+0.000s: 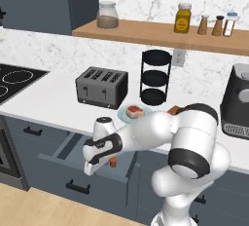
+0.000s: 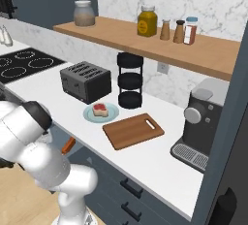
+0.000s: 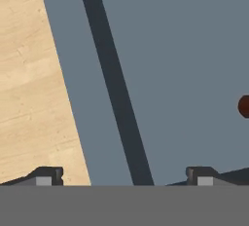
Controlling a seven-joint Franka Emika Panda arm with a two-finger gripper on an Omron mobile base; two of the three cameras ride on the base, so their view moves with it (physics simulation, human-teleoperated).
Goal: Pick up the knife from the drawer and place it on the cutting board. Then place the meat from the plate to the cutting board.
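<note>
Knife (image 2: 68, 145) inside open drawer (image 1: 63, 148), meat (image 2: 100, 109) on plate (image 2: 89, 116), cutting board (image 2: 133, 130) bare, jaws (image 3: 124, 176) spread wide, empty.

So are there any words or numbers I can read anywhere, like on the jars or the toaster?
No words or numbers can be read.
Yellow jar on the shelf: it has a bright label patch, too blurred to read.
Three small spice bottles beside it: no writing can be made out.
Toaster: only small marks on its front, too small to read.
Coffee machine: no lettering shows.
</note>
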